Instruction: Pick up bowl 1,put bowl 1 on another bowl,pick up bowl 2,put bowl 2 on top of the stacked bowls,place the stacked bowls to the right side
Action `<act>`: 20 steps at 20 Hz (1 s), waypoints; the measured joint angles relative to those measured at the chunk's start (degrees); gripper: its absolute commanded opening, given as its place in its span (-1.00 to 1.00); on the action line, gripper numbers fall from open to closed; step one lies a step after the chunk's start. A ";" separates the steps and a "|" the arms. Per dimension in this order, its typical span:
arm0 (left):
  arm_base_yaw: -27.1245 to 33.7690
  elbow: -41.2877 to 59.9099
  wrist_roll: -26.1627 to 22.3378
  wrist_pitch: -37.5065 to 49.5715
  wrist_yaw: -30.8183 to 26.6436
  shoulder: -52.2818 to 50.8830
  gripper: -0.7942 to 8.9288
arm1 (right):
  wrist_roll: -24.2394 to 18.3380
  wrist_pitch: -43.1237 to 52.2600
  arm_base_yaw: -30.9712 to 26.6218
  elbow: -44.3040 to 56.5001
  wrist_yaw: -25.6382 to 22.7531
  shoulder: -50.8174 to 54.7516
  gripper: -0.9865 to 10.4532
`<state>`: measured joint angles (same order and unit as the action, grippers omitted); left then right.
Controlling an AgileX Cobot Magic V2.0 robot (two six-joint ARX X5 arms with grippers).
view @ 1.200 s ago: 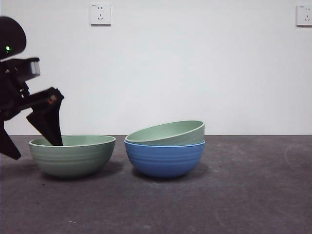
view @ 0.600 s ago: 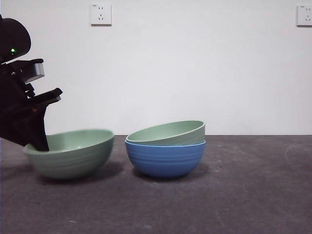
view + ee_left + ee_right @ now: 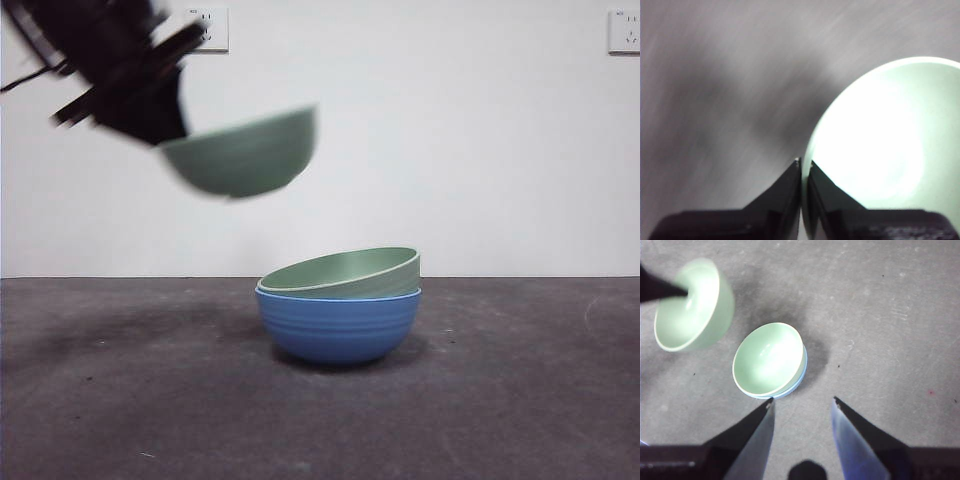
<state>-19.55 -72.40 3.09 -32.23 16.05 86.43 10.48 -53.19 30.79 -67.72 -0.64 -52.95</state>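
L gripper (image 3: 801, 165): jaws pinched on rim of bowl 2 (image 3: 243, 152), one inside, one outside; bowl airborne, tilted, up-left of stack, likely en route to it.
Bowl 1 (image 3: 345, 270): rests tilted in blue bowl (image 3: 338, 325).
R gripper (image 3: 802, 406): high above, jaws apart, empty.

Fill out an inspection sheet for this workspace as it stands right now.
Surface: dark grey table, scuffed.
Job's things: blue ribbed round bowl on the table, one pale green bowl nested in it, tilted; second pale green bowl in the air, to one side of the stack and above it.
Clutter: nothing seen.
Grippers: left gripper shut on the airborne bowl's rim; right gripper open, high above the stack, empty.
Cables: thin black line by the left arm, blurred.
Surroundings: white wall, two wall sockets.
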 measured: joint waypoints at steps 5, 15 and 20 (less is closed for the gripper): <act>-7.63 -2.27 0.24 3.67 -2.45 2.01 -0.85 | 0.02 -2.14 0.00 0.00 -0.02 0.00 -0.50; -10.23 -2.23 3.21 7.43 -3.50 16.06 -0.85 | 0.00 -3.37 0.00 0.00 0.00 -0.02 -0.50; -10.40 -2.23 3.50 6.86 -4.07 16.48 -0.59 | 0.00 -3.37 0.00 0.00 -0.02 -0.04 -0.49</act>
<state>-29.95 -74.63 6.59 -25.36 11.99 102.91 10.48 -56.55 30.79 -67.72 -0.67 -52.99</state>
